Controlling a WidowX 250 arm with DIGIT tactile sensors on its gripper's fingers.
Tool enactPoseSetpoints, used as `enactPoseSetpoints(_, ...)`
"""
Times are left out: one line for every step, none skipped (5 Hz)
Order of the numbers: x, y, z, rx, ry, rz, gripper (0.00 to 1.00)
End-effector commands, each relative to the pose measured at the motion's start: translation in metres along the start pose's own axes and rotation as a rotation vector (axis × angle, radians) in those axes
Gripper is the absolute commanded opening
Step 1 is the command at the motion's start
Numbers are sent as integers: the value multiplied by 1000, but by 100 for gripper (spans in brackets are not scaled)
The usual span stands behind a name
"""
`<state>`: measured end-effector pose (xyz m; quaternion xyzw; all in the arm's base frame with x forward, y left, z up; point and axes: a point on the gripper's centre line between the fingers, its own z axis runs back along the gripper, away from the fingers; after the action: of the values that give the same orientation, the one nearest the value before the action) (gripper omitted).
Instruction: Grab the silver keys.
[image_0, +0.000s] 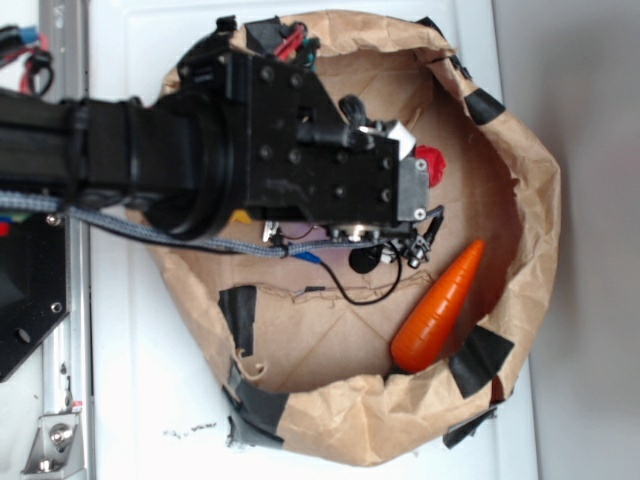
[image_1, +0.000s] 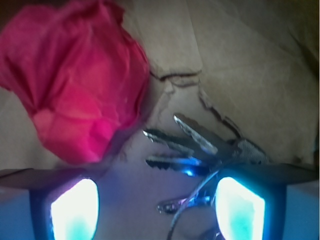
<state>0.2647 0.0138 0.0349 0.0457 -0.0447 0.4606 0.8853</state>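
In the wrist view the silver keys (image_1: 200, 145) lie fanned on the brown paper floor, blades pointing left, with a thin wire ring (image_1: 186, 212) trailing toward the bottom edge. My gripper (image_1: 157, 202) is open and low over them. Its lit pads stand wide apart, and the lower key blades and the wire sit between them, close to the right pad (image_1: 240, 207). Nothing is clamped. In the exterior view the black arm (image_0: 300, 150) covers the fingers and the keys are hidden under it.
A crumpled pink-red lump (image_1: 80, 85) lies just ahead of the left pad and shows as a red patch (image_0: 428, 160) beside the arm. An orange carrot (image_0: 440, 305) rests inside the taped brown paper bag (image_0: 530, 200), whose rolled walls ring the workspace.
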Motion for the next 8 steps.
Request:
enactPoseSetpoints(12, 17, 8, -42, -48, -3, 100)
enactPoseSetpoints(4, 32, -3, -4, -65, -39, 100)
enactPoseSetpoints(-6, 39, -15, 7, -90, -73, 100)
enactPoseSetpoints(-8, 39, -13, -9, -84, -60, 0)
enactPoseSetpoints(-7, 39, -10, -18, -82, -58, 0)
enactPoseSetpoints(-7, 37, -9, -30, -98, -54, 0)
enactPoseSetpoints(-6, 38, -7, -32, -80, -50, 0)
enactPoseSetpoints(-6, 42, -2, -43, -74, -55, 0)
